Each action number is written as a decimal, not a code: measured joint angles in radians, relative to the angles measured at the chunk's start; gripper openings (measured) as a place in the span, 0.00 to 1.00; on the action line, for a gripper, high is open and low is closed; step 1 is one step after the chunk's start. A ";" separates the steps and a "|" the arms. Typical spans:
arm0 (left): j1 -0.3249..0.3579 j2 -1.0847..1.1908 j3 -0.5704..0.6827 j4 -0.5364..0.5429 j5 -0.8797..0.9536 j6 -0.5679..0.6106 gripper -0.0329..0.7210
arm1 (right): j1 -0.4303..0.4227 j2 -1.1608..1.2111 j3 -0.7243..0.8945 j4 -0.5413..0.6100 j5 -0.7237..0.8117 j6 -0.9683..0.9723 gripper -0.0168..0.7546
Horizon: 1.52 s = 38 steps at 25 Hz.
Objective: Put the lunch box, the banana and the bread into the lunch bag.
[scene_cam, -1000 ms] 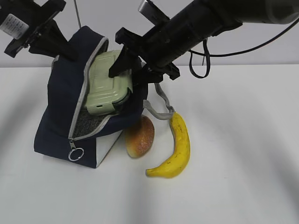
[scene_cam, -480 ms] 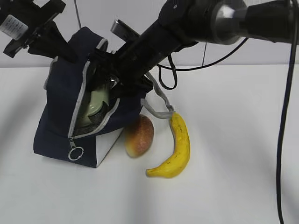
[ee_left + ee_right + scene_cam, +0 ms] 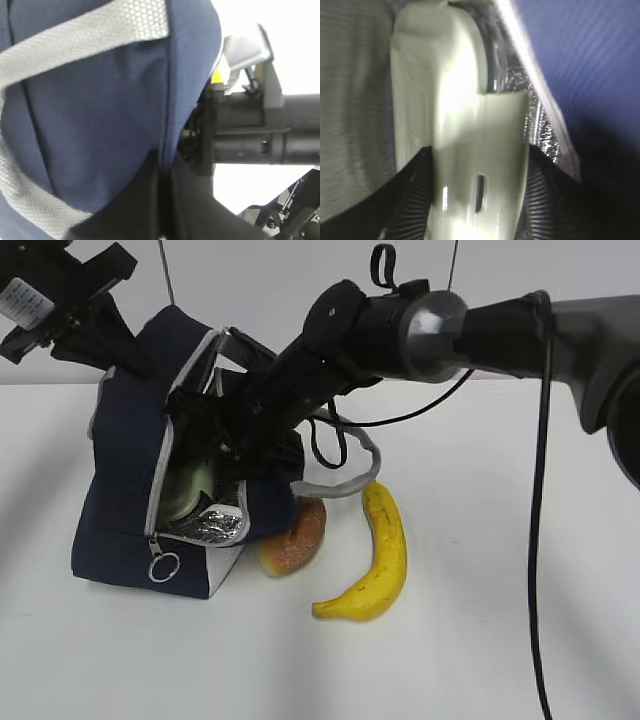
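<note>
The right fingers clamp the lunch box on both sides, deep inside the lunch bag; its long axis runs away from the fingers into the lined interior, standing on edge. The left fingers are pinched shut on the bag's fabric, holding the mouth open. Risk: withdrawing before release could drag the box out, or the bag may tip onto the bread beside it.

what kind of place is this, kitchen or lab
Probably a lab or test bench, not a kitchen: a bare white table against a plain wall, two black robot arms with loose cables, and only a lunch bag, banana and bread.
</note>
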 joint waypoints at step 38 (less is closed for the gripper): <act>0.000 0.000 0.000 0.028 -0.001 0.001 0.04 | -0.233 -0.287 -0.278 -0.421 0.445 -0.023 0.73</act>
